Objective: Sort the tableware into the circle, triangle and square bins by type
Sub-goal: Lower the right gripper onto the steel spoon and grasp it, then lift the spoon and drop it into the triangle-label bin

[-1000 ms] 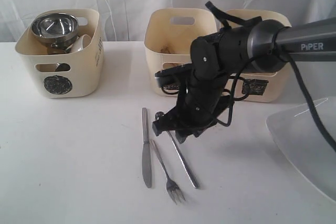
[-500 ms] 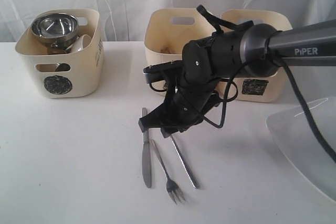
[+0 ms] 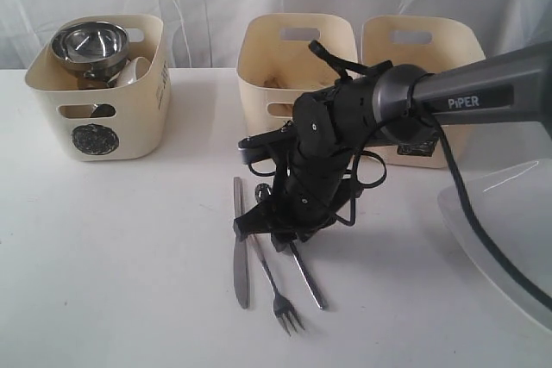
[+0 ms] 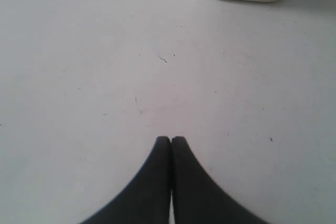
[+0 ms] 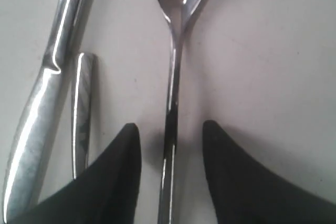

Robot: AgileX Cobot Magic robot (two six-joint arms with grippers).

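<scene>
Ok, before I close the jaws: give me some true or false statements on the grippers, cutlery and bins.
1. The right gripper is open, its jaws either side of the spoon handle. True.
2. The knife lies on the table beside the fork. True.
3. The left gripper holds the fork. False: it is shut on nothing, above bare table.
4. The steel bowl sits in the rightmost bin. False: it is in the leftmost bin of the exterior view.
</scene>
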